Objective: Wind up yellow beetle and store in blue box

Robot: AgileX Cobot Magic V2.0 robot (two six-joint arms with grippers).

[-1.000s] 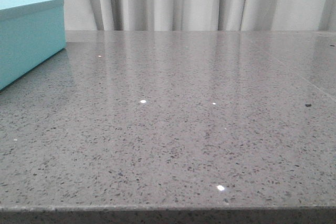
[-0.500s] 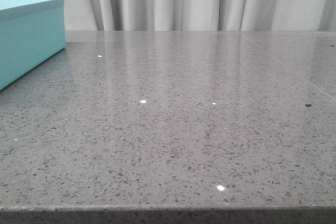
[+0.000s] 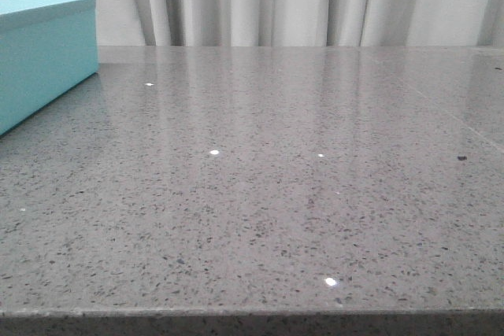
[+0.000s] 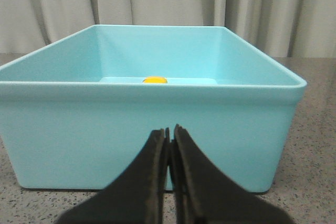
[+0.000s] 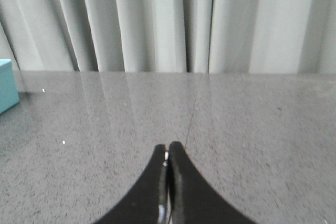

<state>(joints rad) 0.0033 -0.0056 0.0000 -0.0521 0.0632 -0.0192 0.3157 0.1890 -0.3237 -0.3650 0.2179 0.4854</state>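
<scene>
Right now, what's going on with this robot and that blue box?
Nothing is being held. The yellow beetle already sits inside the open blue box, only its roof showing over the near wall. The left gripper is shut and empty just outside that wall. The right gripper is shut too, over bare grey table. It looks like the storing step is done.

A grey speckled worktop (image 3: 268, 194) is shown, its glossy surface marked by small bright glints. The blue box (image 3: 43, 53) is seen at the far left, cropped by the edge. Pale pleated curtains (image 3: 299, 1) are hung behind.
</scene>
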